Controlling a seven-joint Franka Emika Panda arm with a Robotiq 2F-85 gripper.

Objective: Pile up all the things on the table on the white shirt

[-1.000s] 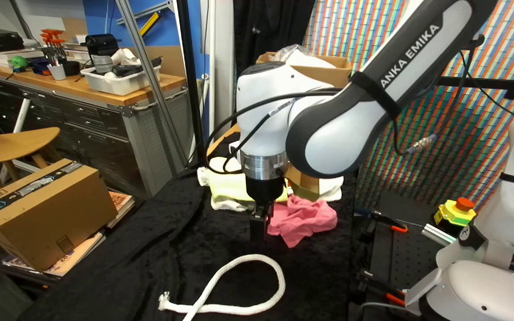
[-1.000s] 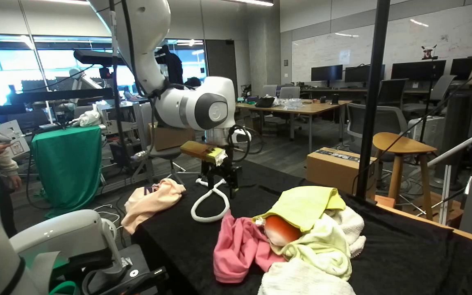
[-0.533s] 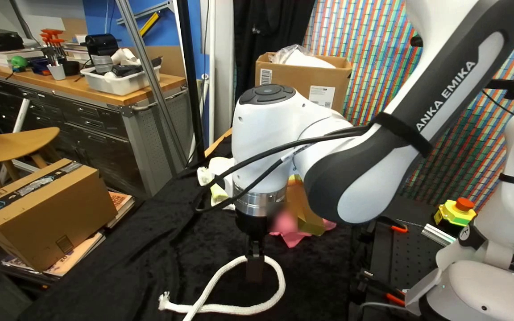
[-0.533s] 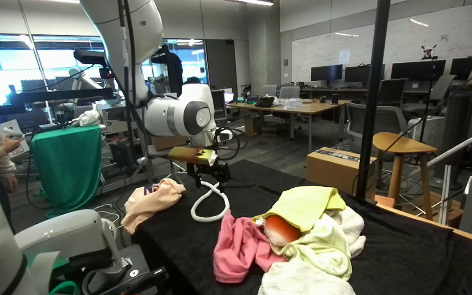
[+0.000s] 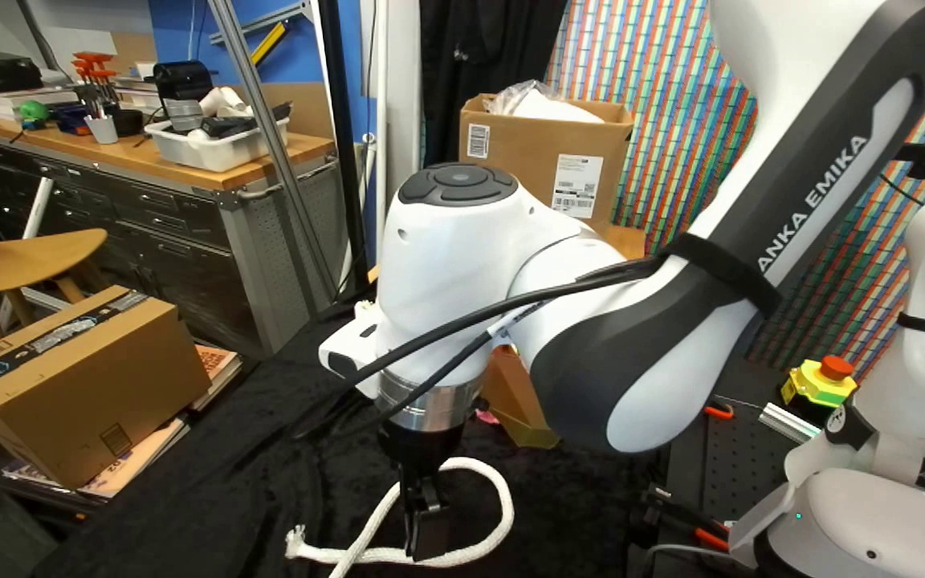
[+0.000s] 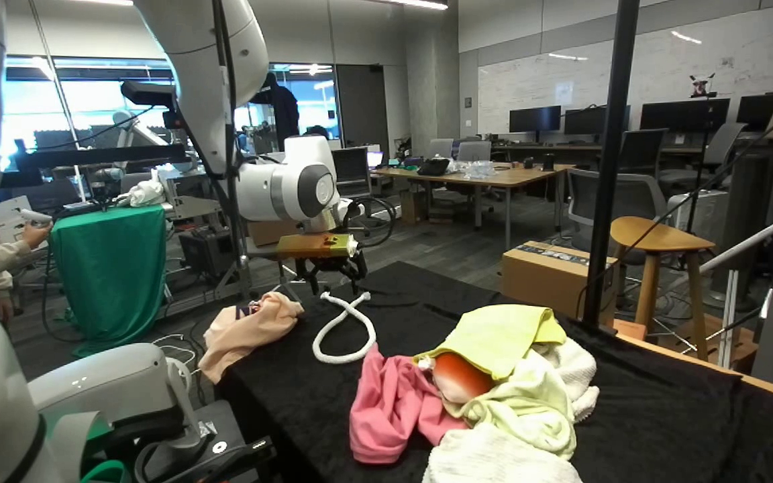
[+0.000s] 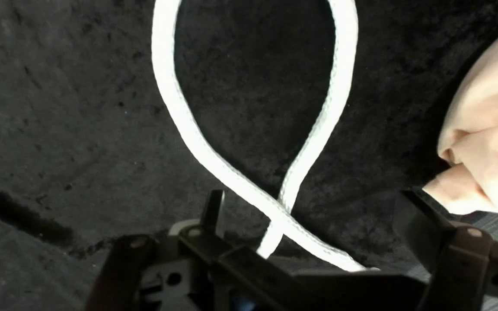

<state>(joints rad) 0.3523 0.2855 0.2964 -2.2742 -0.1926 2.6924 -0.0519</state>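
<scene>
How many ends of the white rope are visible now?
2. In an exterior view, the left end lies nearer the peach cloth, and the right end farther from it. Neither is hidden there.

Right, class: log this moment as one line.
gripper: open, over rope | rope: looped, ungripped | rope, peach cloth: off cloth pile | likely next: grasp rope

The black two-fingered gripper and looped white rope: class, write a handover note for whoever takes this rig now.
Black gripper: open, holding nothing, above the looped white rope.
Where: rope on black-covered table; crumpled peach cloth at its edge; crumpled pink cloth beside the heap.
Done: yellow cloth, rounded orange-and-white object, pale green cloth heaped with whitish cloth.
Left: rope, peach cloth and perhaps pink cloth; rope probably next. Which cloth is the shirt is unclear.
</scene>
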